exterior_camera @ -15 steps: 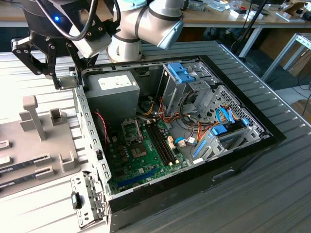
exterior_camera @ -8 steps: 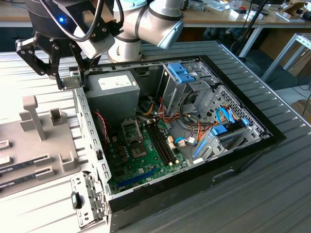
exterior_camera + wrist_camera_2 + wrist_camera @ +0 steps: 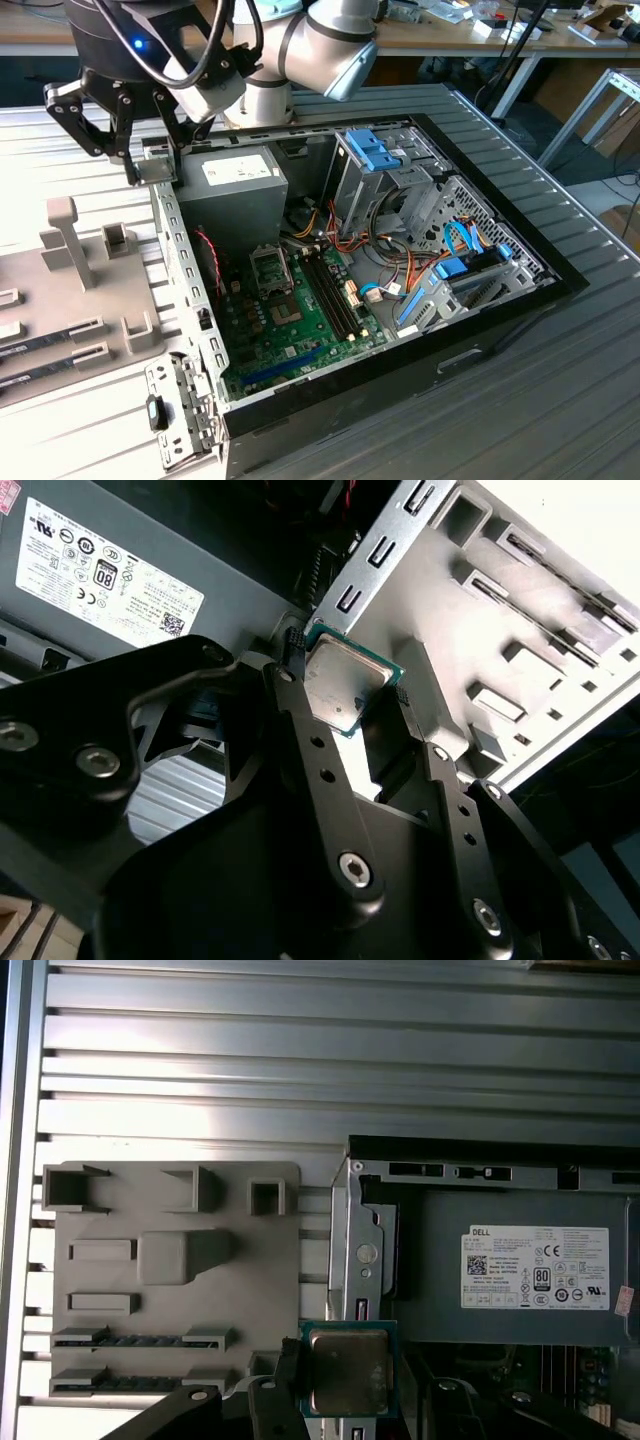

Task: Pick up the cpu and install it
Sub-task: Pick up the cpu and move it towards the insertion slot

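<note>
In the exterior view, one hand (image 3: pixel 150 160) hangs over a corner of one open computer case (image 3: pixel 480 345). In the second wrist view, its two fingers (image 3: pixel 300 720) clamp one cpu (image 3: pixel 345 685), square and silvery with a green rim. In the first wrist view, the cpu is above the case edge, between one power supply (image 3: pixel 500 1260) and one gray fixture plate (image 3: pixel 180 1290).

Gripper (image 3: pixel 345 670), clamped on cpu (image 3: pixel 347 1370), over case wall (image 3: pixel 180 240). Power supply (image 3: pixel 235 190) close beside; drive cage (image 3: pixel 365 175) and cables (image 3: pixel 325 235) beyond. Socket (image 3: pixel 270 265) apparently reachable from above; open room over motherboard (image 3: pixel 300 330).
</note>
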### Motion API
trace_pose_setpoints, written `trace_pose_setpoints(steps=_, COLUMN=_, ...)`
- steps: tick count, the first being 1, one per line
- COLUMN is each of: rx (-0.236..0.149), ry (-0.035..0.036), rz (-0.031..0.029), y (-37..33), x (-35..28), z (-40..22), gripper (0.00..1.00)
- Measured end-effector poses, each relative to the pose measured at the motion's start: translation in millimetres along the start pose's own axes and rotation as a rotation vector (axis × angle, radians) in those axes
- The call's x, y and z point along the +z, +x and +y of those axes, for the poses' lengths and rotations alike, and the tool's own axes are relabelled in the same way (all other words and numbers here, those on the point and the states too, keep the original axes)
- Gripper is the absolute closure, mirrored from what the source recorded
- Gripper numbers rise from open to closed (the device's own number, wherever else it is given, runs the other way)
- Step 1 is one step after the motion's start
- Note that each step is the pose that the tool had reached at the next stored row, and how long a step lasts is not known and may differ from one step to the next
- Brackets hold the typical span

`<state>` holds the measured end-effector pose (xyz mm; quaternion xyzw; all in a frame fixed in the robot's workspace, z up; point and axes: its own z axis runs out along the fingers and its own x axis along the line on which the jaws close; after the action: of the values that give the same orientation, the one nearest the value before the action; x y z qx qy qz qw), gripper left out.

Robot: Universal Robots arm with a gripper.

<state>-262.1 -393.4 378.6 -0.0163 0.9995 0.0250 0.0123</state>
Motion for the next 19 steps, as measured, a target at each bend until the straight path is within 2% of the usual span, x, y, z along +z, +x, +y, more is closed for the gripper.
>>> trace_pose_setpoints(steps=19, rx=0.0, ry=0.0, rz=0.0, y=-15.7, x=5.1, z=-0.7, gripper=0.53)
